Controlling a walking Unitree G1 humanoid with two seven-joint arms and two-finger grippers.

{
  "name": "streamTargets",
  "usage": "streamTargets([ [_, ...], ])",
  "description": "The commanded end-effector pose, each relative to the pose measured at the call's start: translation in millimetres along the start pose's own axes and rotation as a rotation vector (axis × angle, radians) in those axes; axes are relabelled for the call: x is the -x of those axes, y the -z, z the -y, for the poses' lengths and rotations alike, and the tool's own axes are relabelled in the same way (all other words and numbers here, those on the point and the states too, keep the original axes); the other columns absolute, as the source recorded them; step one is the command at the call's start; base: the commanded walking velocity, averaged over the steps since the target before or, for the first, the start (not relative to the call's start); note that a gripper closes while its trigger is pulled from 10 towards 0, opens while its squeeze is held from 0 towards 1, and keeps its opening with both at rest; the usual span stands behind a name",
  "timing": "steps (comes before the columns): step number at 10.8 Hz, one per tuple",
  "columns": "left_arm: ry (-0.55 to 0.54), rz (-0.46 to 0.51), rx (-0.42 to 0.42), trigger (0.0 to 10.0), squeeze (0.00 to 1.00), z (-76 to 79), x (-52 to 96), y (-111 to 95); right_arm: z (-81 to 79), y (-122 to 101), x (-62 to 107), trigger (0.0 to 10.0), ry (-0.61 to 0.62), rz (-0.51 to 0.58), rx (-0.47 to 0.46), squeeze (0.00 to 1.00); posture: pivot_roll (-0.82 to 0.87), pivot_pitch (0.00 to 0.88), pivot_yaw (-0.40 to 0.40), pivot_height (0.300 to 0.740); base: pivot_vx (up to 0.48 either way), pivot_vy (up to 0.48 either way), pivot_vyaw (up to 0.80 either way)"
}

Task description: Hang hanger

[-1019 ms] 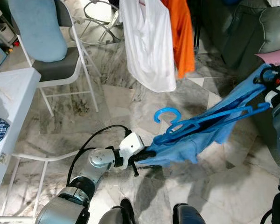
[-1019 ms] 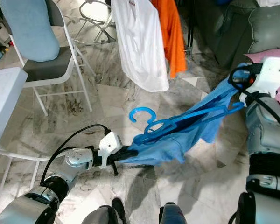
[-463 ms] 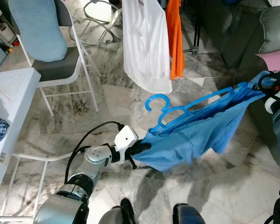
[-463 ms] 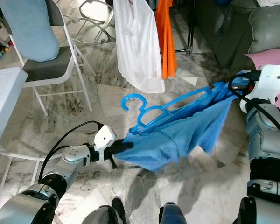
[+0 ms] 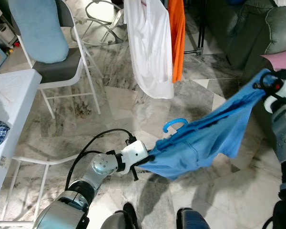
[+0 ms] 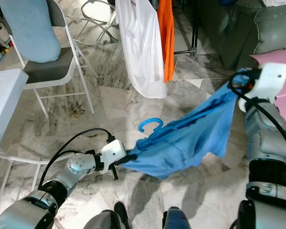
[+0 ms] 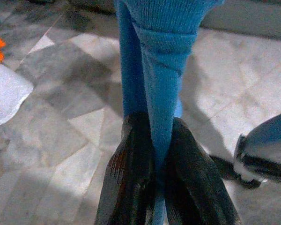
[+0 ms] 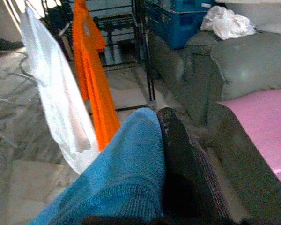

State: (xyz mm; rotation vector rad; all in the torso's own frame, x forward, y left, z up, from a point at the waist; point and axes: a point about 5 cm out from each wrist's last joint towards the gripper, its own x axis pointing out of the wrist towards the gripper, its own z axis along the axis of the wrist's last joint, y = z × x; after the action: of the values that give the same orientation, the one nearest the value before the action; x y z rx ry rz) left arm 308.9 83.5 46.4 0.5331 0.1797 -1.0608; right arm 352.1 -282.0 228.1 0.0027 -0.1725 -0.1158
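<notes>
Stretching between the two arms, a blue shirt [image 5: 205, 143] hangs above the marble floor [image 5: 109, 102], slung from low on the robot's left to high on its right. The left gripper [image 5: 145, 162] is pinched tight on the shirt's lower end; in the left wrist view its two black fingers [image 7: 131, 178] press against a bunched fold of the blue cloth with no gap between them. The right gripper [image 5: 267, 83] grips the upper end near the grey sofa [image 5: 257, 28]; in the right wrist view one black finger [image 8: 182, 164] lies flat against the knit fabric, so that gripper too is clamped on cloth. A blue hanger [image 5: 175, 125] sits inside the shirt, only its hook rising clear of the fabric near the lower end, close to the left gripper. Beyond the shirt, a white garment [image 5: 150, 47] and an orange garment [image 5: 177, 38] hang side by side, touching, their hems above the floor. A white folding chair [image 5: 62, 67] with a pale blue cushion [image 5: 38, 28] stands to the robot's left, beside the corner of a white table [image 5: 12, 100]. A pink cloth [image 6: 276, 59] lies on the sofa just behind the right arm
</notes>
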Motion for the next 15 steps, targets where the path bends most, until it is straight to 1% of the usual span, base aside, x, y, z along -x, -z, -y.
streamTargets([
  [1, -0.009, -0.126, 0.042, 10.0, 0.00, 9.8, 8.9, 26, -4.4, -23, -2.1, 0.0, -0.006, 0.086, -0.004, 0.00, -0.31, 0.245, 0.154, 0.740, 0.000, 0.000, 0.00],
  [2, -0.088, -0.181, 0.058, 10.0, 0.00, 6.1, 6.9, 29, -11.5, -23, -0.8, 0.0, -0.033, 0.079, -0.010, 0.00, -0.32, 0.245, 0.153, 0.740, 0.000, 0.000, 0.00],
  [3, -0.236, -0.229, 0.120, 10.0, 0.00, -3.7, 5.5, 30, -21.2, -20, 2.3, 0.0, -0.060, 0.072, -0.002, 0.00, -0.32, 0.243, 0.153, 0.740, 0.000, 0.000, 0.00],
  [4, -0.351, -0.239, 0.216, 10.0, 0.00, -11.2, 4.2, 29, -28.1, -15, 4.5, 0.0, -0.073, 0.057, -0.011, 0.00, -0.33, 0.242, 0.151, 0.740, 0.000, 0.000, 0.00],
  [5, -0.421, -0.245, 0.272, 10.0, 0.00, -15.7, 3.7, 28, -34.3, -10, 5.8, 0.0, -0.085, 0.042, -0.017, 0.00, -0.33, 0.240, 0.150, 0.740, 0.000, 0.000, 0.00],
  [6, -0.484, -0.232, 0.366, 10.0, 0.00, -19.8, 3.1, 26, -42.1, -2, 7.8, 0.0, -0.100, 0.019, -0.017, 0.00, -0.33, 0.238, 0.148, 0.740, 0.000, 0.000, 0.00],
  [7, -0.529, -0.202, 0.464, 10.0, 0.00, -23.0, 0.4, 22, -53.7, 12, 12.6, 0.0, -0.122, -0.025, -0.033, 0.00, -0.33, 0.234, 0.146, 0.740, 0.000, 0.000, 0.00],
  [8, -0.553, -0.174, 0.537, 10.0, 0.00, -25.1, -3.1, 17, -69.5, 29, 19.7, 0.3, -0.154, -0.074, -0.066, 0.00, -0.33, 0.232, 0.146, 0.740, 0.000, 0.000, 0.00],
  [9, -0.574, -0.137, 0.624, 10.0, 0.00, -27.5, -7.2, 11, -92.2, 54, 30.8, 0.8, -0.197, -0.147, -0.094, 0.00, -0.33, 0.227, 0.146, 0.740, 0.000, 0.000, 0.00],
  [10, -0.585, -0.103, 0.682, 10.0, 0.00, -29.9, -10.3, 6, -105.5, 70, 38.6, 2.2, -0.227, -0.198, -0.116, 0.00, -0.33, 0.227, 0.146, 0.740, 0.000, 0.000, 0.00],
  [11, -0.584, -0.065, 0.718, 10.0, 0.00, -33.4, -13.8, -2, -119.3, 88, 49.2, 6.0, -0.269, -0.253, -0.097, 0.00, -0.33, 0.224, 0.145, 0.740, 0.000, 0.000, 0.00],
  [12, -0.577, -0.034, 0.728, 10.0, 0.00, -36.4, -16.1, -8, -123.5, 100, 56.3, 10.0, -0.285, -0.280, -0.074, 0.00, -0.32, 0.223, 0.146, 0.740, 0.000, 0.000, 0.00],
  [13, -0.571, -0.012, 0.736, 10.0, 0.00, -38.8, -17.2, -13, -125.4, 105, 61.1, 10.0, -0.292, -0.290, -0.076, 1.00, -0.32, 0.223, 0.146, 0.740, 0.000, 0.000, 0.00],
  [14, -0.567, -0.011, 0.729, 10.0, 0.00, -41.0, -16.8, -14, -127.2, 110, 64.7, 10.0, -0.296, -0.306, -0.034, 1.00, -0.32, 0.224, 0.145, 0.740, 0.000, 0.000, 0.00],
  [15, -0.564, -0.008, 0.728, 10.0, 0.00, -42.4, -15.6, -14, -130.0, 116, 67.8, 10.0, -0.300, -0.322, 0.071, 1.00, -0.32, 0.226, 0.149, 0.740, 0.000, 0.000, 0.00],
])
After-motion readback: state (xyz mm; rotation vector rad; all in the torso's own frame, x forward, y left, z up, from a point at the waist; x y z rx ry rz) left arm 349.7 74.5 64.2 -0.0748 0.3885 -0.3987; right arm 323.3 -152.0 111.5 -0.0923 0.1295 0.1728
